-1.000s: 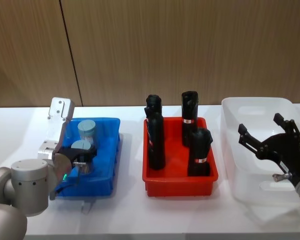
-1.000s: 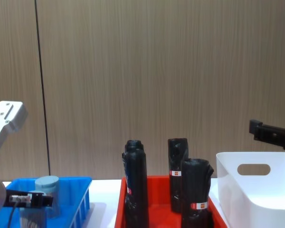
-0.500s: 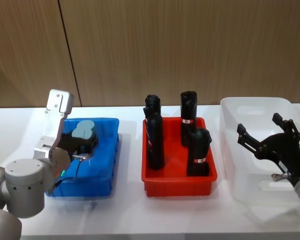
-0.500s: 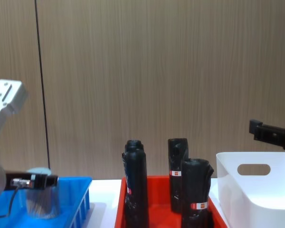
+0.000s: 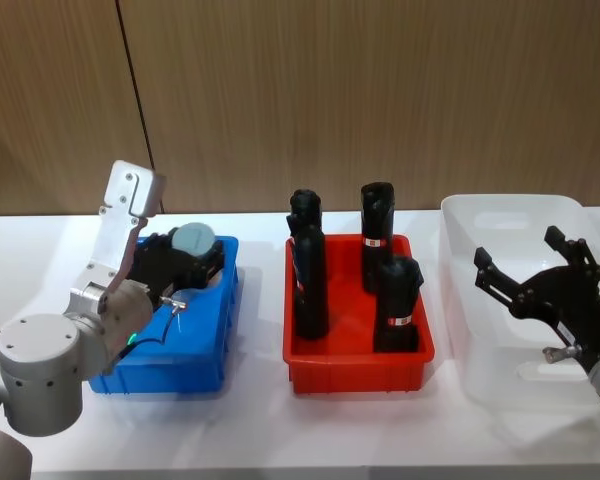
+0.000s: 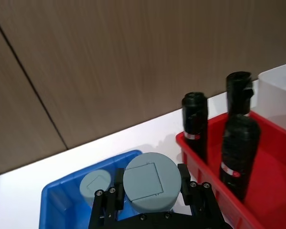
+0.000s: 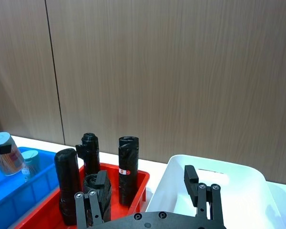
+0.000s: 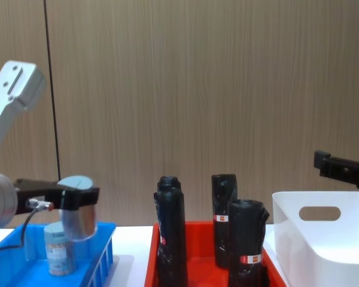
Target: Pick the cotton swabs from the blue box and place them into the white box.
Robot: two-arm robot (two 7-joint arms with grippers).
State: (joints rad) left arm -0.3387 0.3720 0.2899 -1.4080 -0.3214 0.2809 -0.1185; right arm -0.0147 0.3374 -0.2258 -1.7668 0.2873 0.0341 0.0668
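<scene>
My left gripper (image 5: 186, 268) is shut on a cotton swab jar (image 5: 194, 240) with a pale blue lid, held above the right part of the blue box (image 5: 201, 352). From the chest, the lifted jar (image 8: 78, 210) overlaps the box rim (image 8: 103, 258). A second jar (image 8: 58, 250) stands inside the box. In the left wrist view the held jar's lid (image 6: 148, 182) sits between the jaws, with the other jar (image 6: 97, 182) below it. My right gripper (image 5: 536, 282) hovers open over the white box (image 5: 480, 345).
A red crate (image 5: 358, 362) holding four tall black rolls (image 5: 311, 280) with red labels stands between the blue box and the white box. The rolls rise well above the crate's rim. A wooden wall runs behind the white table.
My left gripper has lifted the jar up and carried it a little rightward. The second jar stays in the box. The right arm has not moved.
</scene>
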